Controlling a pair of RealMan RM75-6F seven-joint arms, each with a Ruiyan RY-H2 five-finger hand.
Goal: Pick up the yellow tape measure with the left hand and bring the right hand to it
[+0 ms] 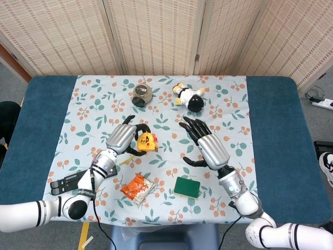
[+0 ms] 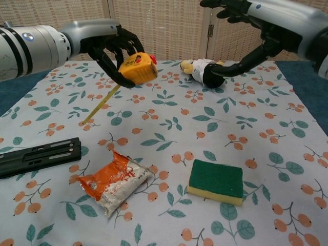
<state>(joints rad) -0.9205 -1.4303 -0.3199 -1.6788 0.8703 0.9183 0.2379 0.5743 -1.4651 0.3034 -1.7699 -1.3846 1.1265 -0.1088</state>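
Observation:
My left hand (image 1: 125, 138) (image 2: 110, 43) holds the yellow tape measure (image 1: 145, 142) (image 2: 136, 67) lifted well above the floral cloth. A strip of yellow tape (image 2: 100, 106) hangs out of it above the cloth. My right hand (image 1: 205, 143) (image 2: 256, 15) is open with fingers spread, raised over the cloth to the right of the tape measure. A clear gap separates it from the tape measure.
A black bar (image 2: 38, 156) lies at the left. An orange snack packet (image 2: 115, 180) and a green sponge (image 2: 215, 180) lie near the front edge. A plush toy (image 2: 205, 70) and a round jar (image 1: 141, 95) sit at the back.

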